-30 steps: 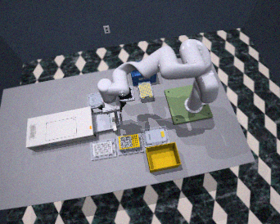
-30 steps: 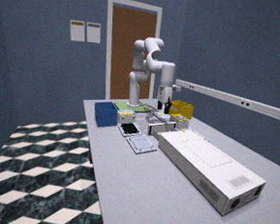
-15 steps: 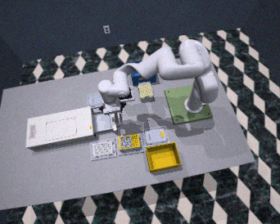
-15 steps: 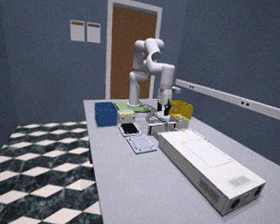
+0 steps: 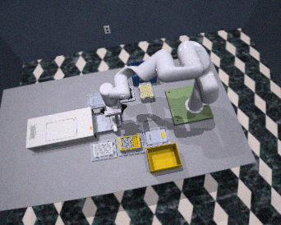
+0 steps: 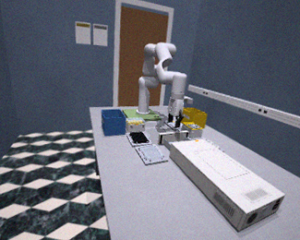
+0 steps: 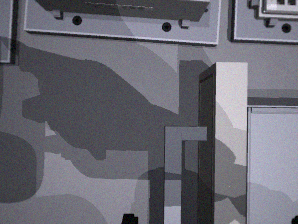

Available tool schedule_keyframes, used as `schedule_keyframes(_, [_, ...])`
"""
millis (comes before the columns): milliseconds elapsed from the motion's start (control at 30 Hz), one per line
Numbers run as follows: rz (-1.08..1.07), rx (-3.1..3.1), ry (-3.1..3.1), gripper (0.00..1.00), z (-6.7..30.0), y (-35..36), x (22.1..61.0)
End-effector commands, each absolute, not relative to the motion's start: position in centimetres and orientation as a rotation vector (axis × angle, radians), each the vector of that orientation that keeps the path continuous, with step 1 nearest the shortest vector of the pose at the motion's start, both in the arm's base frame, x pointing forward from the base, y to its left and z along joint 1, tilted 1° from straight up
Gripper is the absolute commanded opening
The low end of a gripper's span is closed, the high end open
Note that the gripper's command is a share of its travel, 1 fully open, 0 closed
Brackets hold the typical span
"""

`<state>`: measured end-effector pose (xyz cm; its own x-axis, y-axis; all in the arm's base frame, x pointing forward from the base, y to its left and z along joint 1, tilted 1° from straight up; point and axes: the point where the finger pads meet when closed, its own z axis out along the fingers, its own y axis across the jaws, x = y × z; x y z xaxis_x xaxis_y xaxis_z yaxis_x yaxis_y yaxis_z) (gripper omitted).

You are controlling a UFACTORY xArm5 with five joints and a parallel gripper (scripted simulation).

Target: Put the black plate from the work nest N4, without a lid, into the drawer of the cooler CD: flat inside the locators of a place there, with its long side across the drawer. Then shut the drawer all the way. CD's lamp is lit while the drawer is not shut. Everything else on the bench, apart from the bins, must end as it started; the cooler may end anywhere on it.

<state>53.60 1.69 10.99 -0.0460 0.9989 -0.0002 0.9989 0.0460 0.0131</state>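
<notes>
Fingers of the white arm's gripper (image 5: 116, 120) stand wide apart with nothing between them, hanging just above the pulled-out drawer (image 5: 103, 122) of the long white box-shaped cooler (image 5: 62, 130), which lies at the left of the grey tabletop (image 5: 49, 176). An orange lamp (image 5: 89, 128) glows on the cooler's end beside the drawer. In the exterior view the black rectangular plate (image 6: 139, 138) lies flat in its grey nest on the tabletop, well apart from the gripper (image 6: 173, 120). Near the drawer's front a row of nests holds a white grid plate (image 5: 103, 149), a yellow-rimmed well plate (image 5: 130, 142) and a grey lidded plate (image 5: 157, 136). A yellow open bin (image 5: 163, 158) sits nearer still, and a blue bin (image 6: 113, 121) stands on the far side by the green square base plate (image 5: 177, 118) on which the arm is mounted. The wrist view shows grey tabletop, shadows and a pale upright edge of the drawer (image 7: 231, 115).
</notes>
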Motion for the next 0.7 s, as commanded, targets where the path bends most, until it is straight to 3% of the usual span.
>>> schedule_keyframes(0, [0.008, 2.156, 2.257, 0.88, 10.6, 1.7, 53.8])
schedule_keyframes(667, [0.008, 2.156, 2.257, 0.88, 7.6, 1.7, 53.8])
